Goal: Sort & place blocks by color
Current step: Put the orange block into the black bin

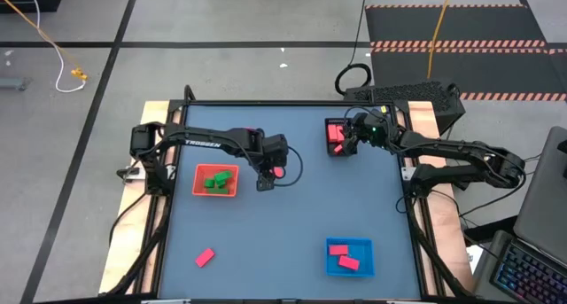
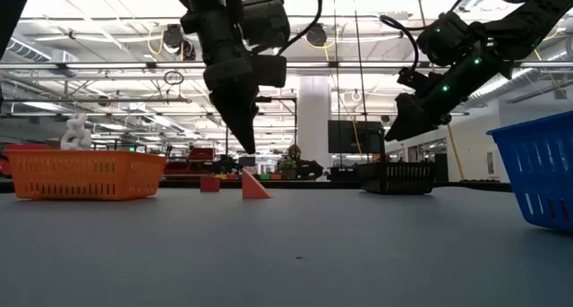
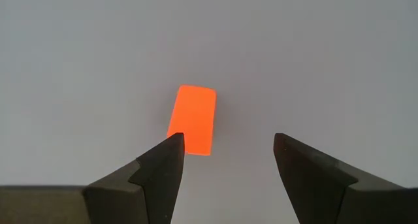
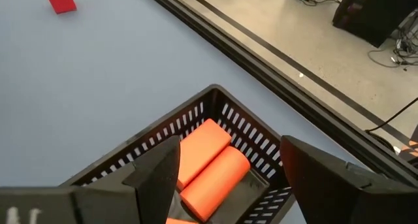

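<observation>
A pink block lies flat on the blue-grey table near its middle; it glows orange in the left wrist view. My left gripper is open and empty, pointing down just above the block and a little to one side. My right gripper is open and empty above the black tray, which holds pink-red blocks. Green blocks lie in the orange-red tray. Red blocks lie in the blue tray. One more pink-red block lies on the table at the near left.
The three trays stand apart: orange-red at the left, black at the far right of centre, blue at the near right. The table's raised black frame runs round its edges. Open table surface lies between the trays.
</observation>
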You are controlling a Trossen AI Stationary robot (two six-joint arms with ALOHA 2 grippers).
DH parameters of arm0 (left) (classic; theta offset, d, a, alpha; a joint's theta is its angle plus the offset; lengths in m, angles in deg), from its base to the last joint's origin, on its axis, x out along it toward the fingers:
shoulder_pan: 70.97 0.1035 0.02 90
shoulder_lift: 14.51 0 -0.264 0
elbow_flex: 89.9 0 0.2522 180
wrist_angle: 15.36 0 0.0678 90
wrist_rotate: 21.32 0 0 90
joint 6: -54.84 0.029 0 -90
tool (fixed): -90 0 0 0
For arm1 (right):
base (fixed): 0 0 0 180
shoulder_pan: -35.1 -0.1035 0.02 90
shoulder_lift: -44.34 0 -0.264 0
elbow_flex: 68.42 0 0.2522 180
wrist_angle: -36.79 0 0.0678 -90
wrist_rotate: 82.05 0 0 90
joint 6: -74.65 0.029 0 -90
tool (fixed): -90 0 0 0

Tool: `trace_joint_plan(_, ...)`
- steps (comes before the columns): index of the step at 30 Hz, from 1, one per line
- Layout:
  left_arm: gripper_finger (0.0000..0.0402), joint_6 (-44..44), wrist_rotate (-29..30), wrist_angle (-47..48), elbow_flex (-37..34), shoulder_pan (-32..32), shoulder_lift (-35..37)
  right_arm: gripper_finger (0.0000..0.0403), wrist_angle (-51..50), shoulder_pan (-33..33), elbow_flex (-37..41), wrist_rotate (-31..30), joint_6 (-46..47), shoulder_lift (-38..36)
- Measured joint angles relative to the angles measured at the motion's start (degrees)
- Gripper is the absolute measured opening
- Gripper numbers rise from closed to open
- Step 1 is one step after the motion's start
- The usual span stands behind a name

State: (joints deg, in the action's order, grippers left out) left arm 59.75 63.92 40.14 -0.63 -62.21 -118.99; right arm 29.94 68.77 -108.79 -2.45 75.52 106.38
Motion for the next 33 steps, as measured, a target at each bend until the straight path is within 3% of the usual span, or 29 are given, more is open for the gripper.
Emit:
trace_joint_plan(7,0.0245,2.65,3.78,-0.26,0.01,1.72,-1.83,0.0258,0.63,-0.04,0.00,0.17,-0.02,0.00)
trace_joint_plan(20,0.0302,5.96,2.19,-0.29,0.00,2.17,-6.65,0.0258,0.92,-0.02,0.00,0.17,0.15,0.02)
trace_joint_plan(25,0.0292,6.32,2.23,-2.83,-0.02,2.03,-7.46,0.0258,1.06,-0.02,0.00,0.15,0.03,0.02)
trace_joint_plan(33,0.0242,7.69,2.29,-2.52,-0.02,2.03,-8.46,0.0258,1.05,-0.02,0.00,0.17,0.00,0.02)
